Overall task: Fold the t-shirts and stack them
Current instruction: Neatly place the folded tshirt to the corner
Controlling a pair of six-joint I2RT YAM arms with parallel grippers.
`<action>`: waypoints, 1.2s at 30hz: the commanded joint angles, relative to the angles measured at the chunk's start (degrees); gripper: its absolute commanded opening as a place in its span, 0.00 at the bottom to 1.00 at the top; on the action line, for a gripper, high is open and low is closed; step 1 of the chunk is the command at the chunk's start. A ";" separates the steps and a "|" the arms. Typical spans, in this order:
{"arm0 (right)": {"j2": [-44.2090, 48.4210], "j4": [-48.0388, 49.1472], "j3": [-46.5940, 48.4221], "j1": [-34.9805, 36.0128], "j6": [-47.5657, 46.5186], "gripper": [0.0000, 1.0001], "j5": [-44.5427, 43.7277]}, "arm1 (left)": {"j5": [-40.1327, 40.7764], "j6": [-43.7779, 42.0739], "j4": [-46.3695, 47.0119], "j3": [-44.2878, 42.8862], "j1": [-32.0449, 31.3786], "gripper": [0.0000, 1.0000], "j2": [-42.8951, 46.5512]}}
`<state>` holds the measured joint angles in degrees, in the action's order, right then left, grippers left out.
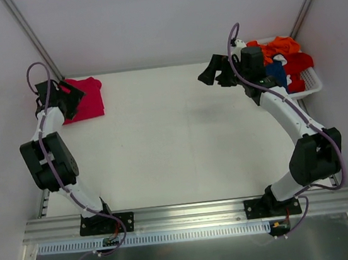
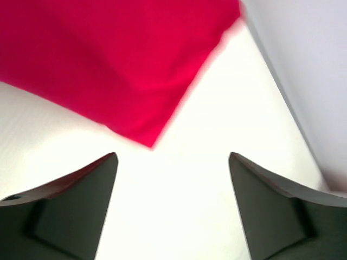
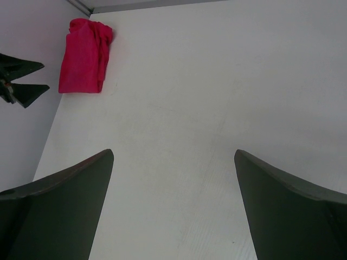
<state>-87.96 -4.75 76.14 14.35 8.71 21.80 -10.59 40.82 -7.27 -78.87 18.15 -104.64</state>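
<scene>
Neatly folded, the crimson-pink t-shirt (image 1: 86,97) lies as a flat packet in the far-left corner of the tabletop (image 1: 175,142). That looks like a sensible base for a stack, since it keeps the middle free for folding. The left gripper (image 2: 172,157) hangs close to one corner of the shirt. Its jaws are apart with only bare table between them, so it grips nothing. From that I judge this shirt's fold done and the packet set down.

At the far-right corner, the white slatted basket (image 1: 311,83) holds the orange t-shirt (image 1: 278,47), the red t-shirt (image 1: 299,62) and the dark blue t-shirt (image 1: 274,70), all bunched and unfolded. The right gripper (image 1: 208,75) hovers above the table just left of the basket, jaws spread wide and empty.

The next step is probably drawing one shirt from the basket, where loose cloth may drag its neighbours out.
</scene>
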 commanded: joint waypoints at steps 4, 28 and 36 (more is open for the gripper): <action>6.04 -2.45 -1.25 -1.16 -1.24 1.00 -4.12 | -8.84 -16.37 1.82 19.61 -8.03 0.96 27.85; 15.20 8.53 -19.01 -0.90 2.45 1.00 -9.23 | -6.46 -22.62 0.41 32.47 -15.69 0.99 49.36; 14.49 8.36 -17.96 -0.81 2.45 0.99 -9.15 | -4.44 -22.36 -0.03 31.15 -15.69 0.99 48.57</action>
<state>-74.08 0.80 56.77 13.28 10.48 12.93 -15.90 18.65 -7.20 -45.58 1.98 -55.90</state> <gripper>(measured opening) 0.993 0.990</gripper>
